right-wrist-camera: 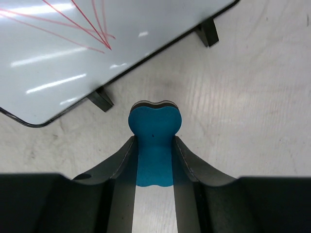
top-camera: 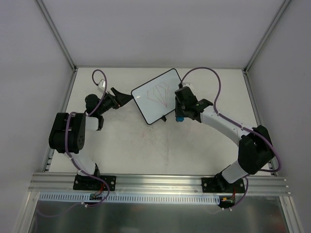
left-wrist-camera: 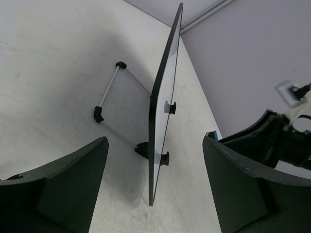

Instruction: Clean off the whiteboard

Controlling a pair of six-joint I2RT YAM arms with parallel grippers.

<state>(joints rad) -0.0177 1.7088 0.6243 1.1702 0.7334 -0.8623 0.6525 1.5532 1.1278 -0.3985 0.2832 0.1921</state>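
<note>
Left claw (top-camera: pixel 122 96) is wide open with nothing in it, lined up on the whiteboard (top-camera: pixel 158 96) edge. The whiteboard stands on its feet on the tabletop (top-camera: pixel 146 145) between both arms, red lines showing. Right claw (right-wrist-camera: pixel 154 145) is clamped on a blue eraser (right-wrist-camera: pixel 154 127), near the whiteboard's bottom edge.

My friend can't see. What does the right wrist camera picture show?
The fingers of the right gripper pinch a blue eraser, held just short of the whiteboard. The whiteboard stands on small black feet on a white table and has red lines drawn on it.
</note>
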